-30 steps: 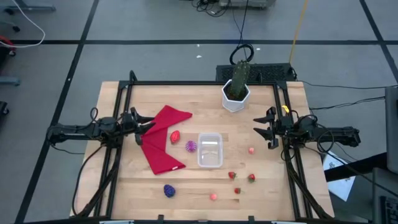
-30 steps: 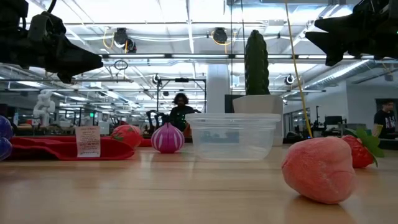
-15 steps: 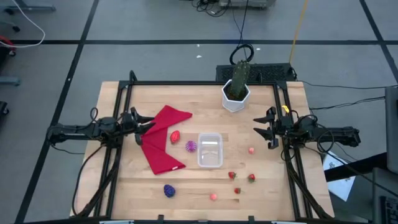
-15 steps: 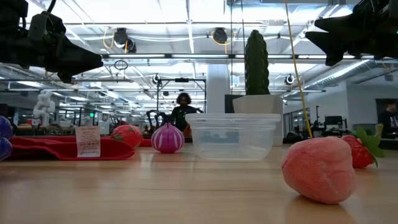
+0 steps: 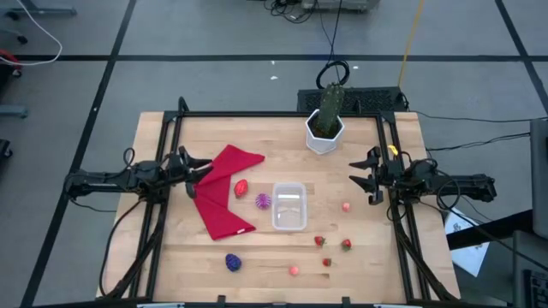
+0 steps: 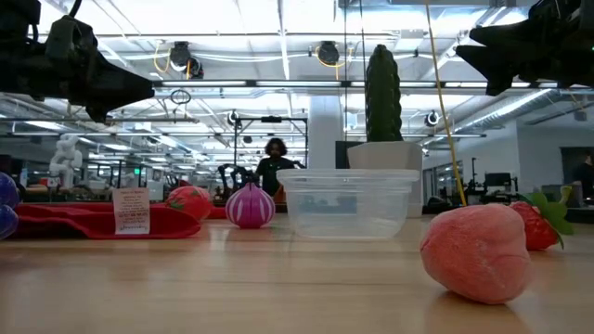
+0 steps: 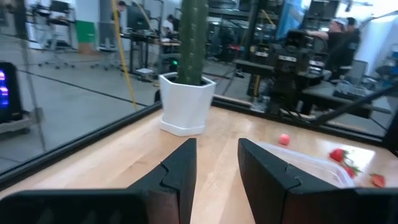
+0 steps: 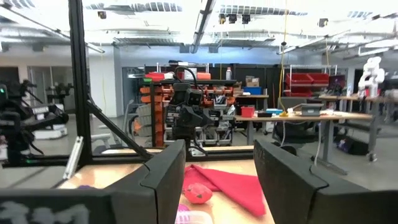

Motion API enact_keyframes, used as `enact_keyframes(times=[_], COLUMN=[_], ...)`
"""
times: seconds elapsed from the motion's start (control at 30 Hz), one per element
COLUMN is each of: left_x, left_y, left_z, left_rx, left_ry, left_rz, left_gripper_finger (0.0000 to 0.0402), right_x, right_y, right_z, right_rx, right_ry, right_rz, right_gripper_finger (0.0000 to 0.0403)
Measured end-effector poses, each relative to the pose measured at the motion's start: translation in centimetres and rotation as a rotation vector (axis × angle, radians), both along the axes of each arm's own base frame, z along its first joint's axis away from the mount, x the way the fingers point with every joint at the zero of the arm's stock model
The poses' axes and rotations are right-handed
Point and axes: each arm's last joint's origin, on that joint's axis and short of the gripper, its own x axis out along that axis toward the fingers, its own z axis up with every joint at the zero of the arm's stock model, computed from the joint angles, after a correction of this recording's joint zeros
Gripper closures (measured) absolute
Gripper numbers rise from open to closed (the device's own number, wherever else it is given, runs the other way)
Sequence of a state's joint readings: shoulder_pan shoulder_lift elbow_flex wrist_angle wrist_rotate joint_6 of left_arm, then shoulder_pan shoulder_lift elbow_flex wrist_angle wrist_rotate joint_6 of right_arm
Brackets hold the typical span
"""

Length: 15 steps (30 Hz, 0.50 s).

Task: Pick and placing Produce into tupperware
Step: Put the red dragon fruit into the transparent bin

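The clear tupperware stands on its base mid-table, nothing showing inside; it also shows in the low view. Toy produce lies scattered on the wood. A red strawberry lies at the red cloth's edge, with a purple onion beside the container. A pink piece, red pieces, a pink one and a purple one lie nearer. My left gripper hovers open over the cloth's left part. My right gripper hovers open at the table's right.
A red cloth lies crumpled left of the container. A white hexagonal pot with a green cactus stands at the far edge. A black frame rims the table. Bare wood lies between the container and my right gripper.
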<state>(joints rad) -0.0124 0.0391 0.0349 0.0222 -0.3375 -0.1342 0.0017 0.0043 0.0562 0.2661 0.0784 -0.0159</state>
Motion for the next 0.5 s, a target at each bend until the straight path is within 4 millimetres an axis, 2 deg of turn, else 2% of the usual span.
enact_keyframes(times=[0.27,0.5], left_x=[-0.03,-0.03], left_y=[0.08,0.07], left_z=[0.00,0.02], left_rx=[-0.001,-0.059], left_ry=[0.000,-0.023], left_rz=[0.030,0.028], left_gripper_finger=[0.0282,0.0282], right_x=[-0.01,-0.02], right_y=[0.00,0.01], right_z=[0.02,0.06], right_rx=[-0.078,0.028], right_ry=[0.003,-0.009], right_rz=[-0.021,0.010], right_gripper_finger=[0.0218,0.0218])
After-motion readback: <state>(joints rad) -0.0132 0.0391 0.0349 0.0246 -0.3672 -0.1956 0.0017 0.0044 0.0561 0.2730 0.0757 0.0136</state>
